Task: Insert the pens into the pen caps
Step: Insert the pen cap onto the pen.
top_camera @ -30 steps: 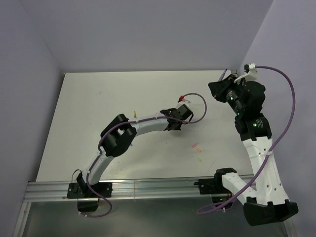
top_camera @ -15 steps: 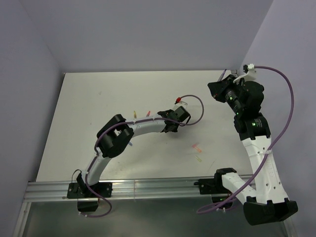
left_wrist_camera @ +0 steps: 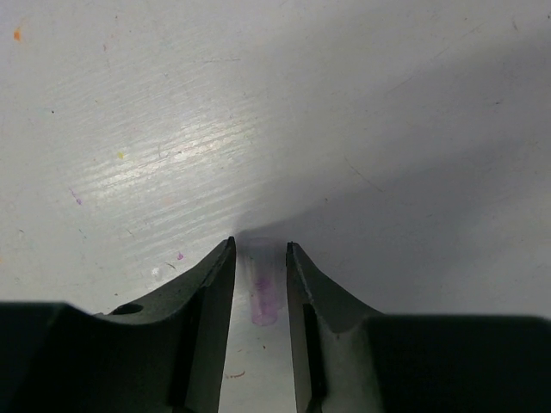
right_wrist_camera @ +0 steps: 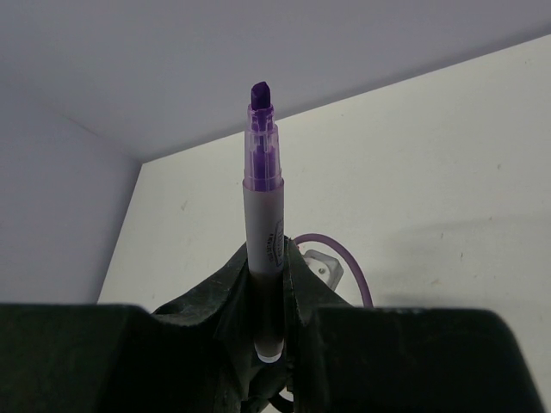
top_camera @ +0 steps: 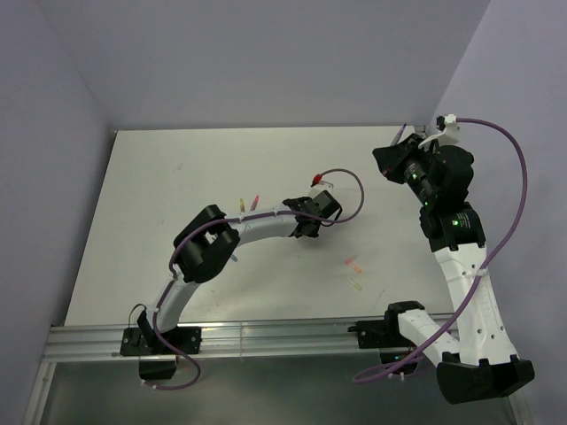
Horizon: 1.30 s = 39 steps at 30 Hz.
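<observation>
Right gripper (right_wrist_camera: 265,268) clamps a grey-barrelled purple highlighter pen (right_wrist_camera: 263,206), tip bare; left gripper (left_wrist_camera: 260,244), jaws part-open, straddles a stubby translucent purple cap (left_wrist_camera: 264,301) near the centre of the white table (top_camera: 151,221), probably needing a centred, square pinch.

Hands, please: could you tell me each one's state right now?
Left hand: open, purple cap between its fingers.
Right hand: closed on purple pen.
</observation>
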### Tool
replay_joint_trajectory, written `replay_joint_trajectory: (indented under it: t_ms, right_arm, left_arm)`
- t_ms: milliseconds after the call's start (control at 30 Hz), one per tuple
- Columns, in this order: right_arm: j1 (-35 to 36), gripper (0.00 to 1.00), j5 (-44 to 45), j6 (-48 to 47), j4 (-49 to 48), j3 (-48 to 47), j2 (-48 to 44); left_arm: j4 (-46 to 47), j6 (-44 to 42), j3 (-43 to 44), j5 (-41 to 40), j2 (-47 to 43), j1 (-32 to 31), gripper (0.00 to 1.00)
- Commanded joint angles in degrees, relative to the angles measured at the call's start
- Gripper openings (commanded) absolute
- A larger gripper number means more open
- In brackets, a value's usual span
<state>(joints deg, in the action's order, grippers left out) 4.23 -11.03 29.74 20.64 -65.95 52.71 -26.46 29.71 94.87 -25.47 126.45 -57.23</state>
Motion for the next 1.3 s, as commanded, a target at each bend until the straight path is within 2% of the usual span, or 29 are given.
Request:
replay_joint_trajectory:
  t_ms: [0,167,300,400,433,467,567,767,900,1067,1133,1233,1267]
  right_arm:
    - [-0.5,0.0,-0.3,-0.3,-2.3,0.4,-0.3]
    - [-0.4,0.0,-0.5,-0.3,-2.4,0.6,-0.4]
    - [-0.5,0.0,-0.2,-0.6,-1.8,0.4,-0.3]
    - [-0.5,0.0,-0.6,-0.5,-2.1,0.6,-0.5]
    - [-0.5,0.0,-0.7,-0.5,-2.1,0.6,-0.4]
    - [-0.4,0.0,-1.1,-0.6,-2.2,0.6,-0.2]
    - [-0.4,0.0,-1.3,-0.7,-1.9,0.3,-0.1]
    - [-0.4,0.0,-3.5,-0.5,-2.5,0.4,0.6]
    - [-0.5,0.0,-7.1,0.1,-4.1,0.6,2.0]
    - [0.1,0.0,-16.8,2.5,-8.4,3.5,3.3]
    - [1.6,0.0,-19.4,3.8,-11.0,5.1,3.7]
    - [7.3,0.0,-18.2,2.2,-12.4,7.1,4.2]
    - [8.9,0.0,-18.2,1.7,-13.2,8.6,4.2]
  left_arm:
    - [-3.1,2.1,1.1,0.7,-1.4,-0.2,0.35]
    - [-3.3,2.5,1.7,1.3,0.1,-0.1,0.3]
    - [-4.5,3.2,3.1,2.0,1.3,0.0,0.22]
    - [-4.3,3.5,3.0,2.6,1.4,0.3,0.13]
    - [-4.3,3.6,3.0,2.7,1.3,0.5,0.02]
    - [-4.2,3.7,2.6,2.9,1.1,0.7,0.0]
    - [-0.9,4.4,0.2,6.5,-2.6,1.9,0.0]
    - [14.2,9.6,-14.0,18.2,-17.6,11.4,0.0]
    - [19.9,11.2,-16.5,21.4,-25.2,15.0,0.0]
    - [27.8,14.5,-18.6,25.0,-33.4,19.8,0.0]
    - [32.0,16.0,-20.5,28.3,-36.9,22.8,0.0]
    - [37.3,18.6,-23.9,33.5,-40.8,26.7,0.0]
    - [41.6,20.5,-25.1,35.0,-41.8,27.6,0.0]
